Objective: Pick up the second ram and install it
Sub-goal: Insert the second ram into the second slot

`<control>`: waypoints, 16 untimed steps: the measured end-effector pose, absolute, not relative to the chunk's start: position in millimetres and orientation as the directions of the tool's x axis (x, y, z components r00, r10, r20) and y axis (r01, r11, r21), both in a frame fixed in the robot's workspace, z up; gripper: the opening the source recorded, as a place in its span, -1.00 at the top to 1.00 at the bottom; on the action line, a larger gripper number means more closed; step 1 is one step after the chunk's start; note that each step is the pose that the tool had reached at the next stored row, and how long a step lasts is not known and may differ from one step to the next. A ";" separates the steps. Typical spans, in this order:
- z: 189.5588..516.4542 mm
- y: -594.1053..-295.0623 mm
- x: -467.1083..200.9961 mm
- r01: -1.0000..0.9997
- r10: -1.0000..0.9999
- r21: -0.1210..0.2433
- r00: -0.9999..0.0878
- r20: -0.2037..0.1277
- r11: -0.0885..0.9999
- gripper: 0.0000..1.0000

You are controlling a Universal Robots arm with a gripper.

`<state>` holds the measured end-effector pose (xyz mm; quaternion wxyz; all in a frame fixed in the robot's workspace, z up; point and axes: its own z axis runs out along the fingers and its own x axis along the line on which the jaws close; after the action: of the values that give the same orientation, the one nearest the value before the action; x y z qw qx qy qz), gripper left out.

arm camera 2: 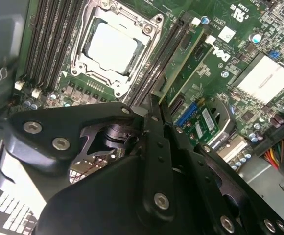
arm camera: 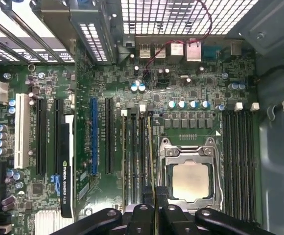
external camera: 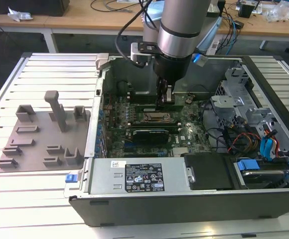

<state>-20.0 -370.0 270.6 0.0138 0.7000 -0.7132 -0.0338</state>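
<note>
Inside the open computer case [external camera: 264, 164] at the exterior view's centre, the gripper [arm camera 2: 154, 110] is clenching the second ram [arm camera: 151, 161] over a slot beside the CPU socket [arm camera: 191, 171], not yet seating it; pressing home needs straight alignment.

Gray fixture tray [external camera: 40, 132] lies to the exterior view's left of computer case [external camera: 194, 199].

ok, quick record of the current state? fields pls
hand: down inside the case, beside the CPU socket, shut on ram
ram: green stick, on edge, lined up with the slots next to the socket
seated: not yet
tray: grey, on the table at the exterior view's left of the case
</note>
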 end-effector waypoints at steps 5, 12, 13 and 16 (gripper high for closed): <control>257.5 -366.9 -19.9 -0.998 -0.999 0.067 -0.019 -0.028 0.018 0.73; 244.5 -377.0 -22.7 -0.997 -0.999 0.067 -0.048 0.003 0.048 0.73; 243.4 -377.0 -23.9 -0.996 -0.999 0.067 -0.053 0.003 0.054 0.73; 240.7 -376.1 -25.4 -0.996 -0.998 0.067 -0.058 0.003 0.058 0.73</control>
<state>-25.4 -376.1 240.7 0.0240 0.6859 -0.7269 -0.0234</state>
